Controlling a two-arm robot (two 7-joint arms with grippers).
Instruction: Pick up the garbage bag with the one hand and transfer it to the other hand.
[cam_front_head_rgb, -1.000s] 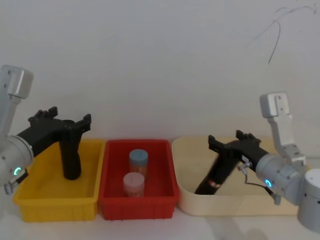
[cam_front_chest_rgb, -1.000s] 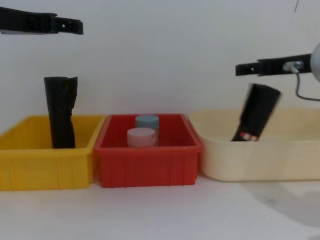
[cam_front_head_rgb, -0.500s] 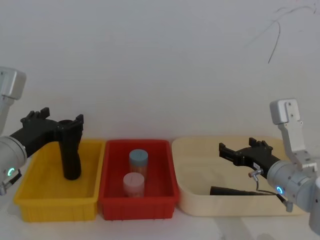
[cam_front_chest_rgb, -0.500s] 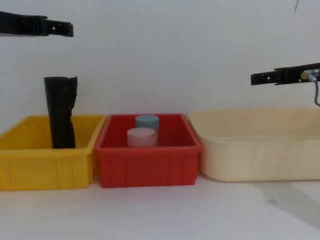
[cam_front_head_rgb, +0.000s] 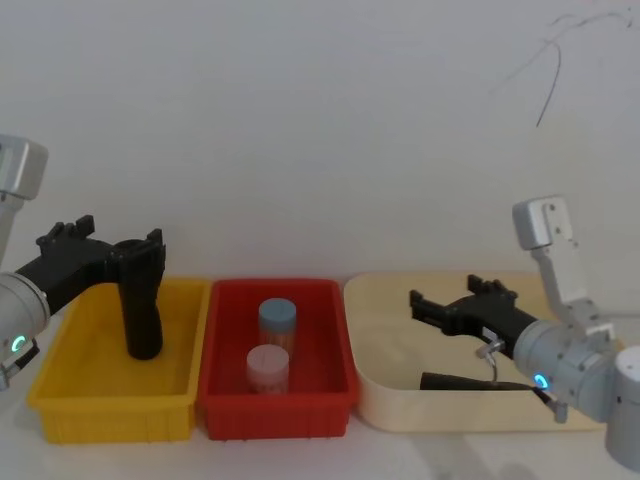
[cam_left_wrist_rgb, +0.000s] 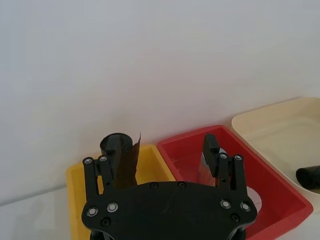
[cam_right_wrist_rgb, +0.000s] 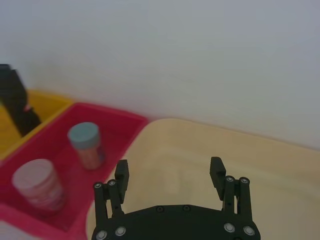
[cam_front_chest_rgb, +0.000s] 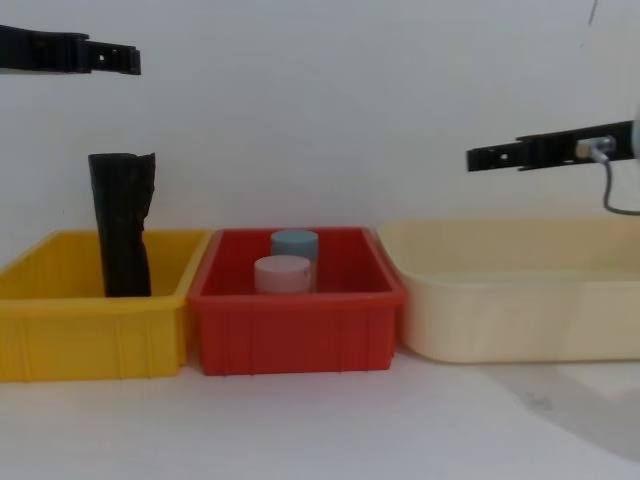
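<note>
The garbage bag, a black glossy roll, lies flat on the floor of the cream bin; its end shows in the left wrist view. My right gripper hovers open above that bin, apart from the bag, and also appears in the chest view and in the right wrist view with nothing between its fingers. My left gripper is open and empty above the yellow bin, seen too in the chest view and its own wrist view.
A black roll with a ragged top stands upright in the yellow bin, below the left gripper. The red bin between the two holds a blue-lidded jar and a pink-lidded jar. A white wall stands close behind.
A second ago the garbage bag leaned upright under the right gripper; it has fallen flat into the cream bin. The right gripper drew back, then shifted left. The left gripper retreated slightly.
</note>
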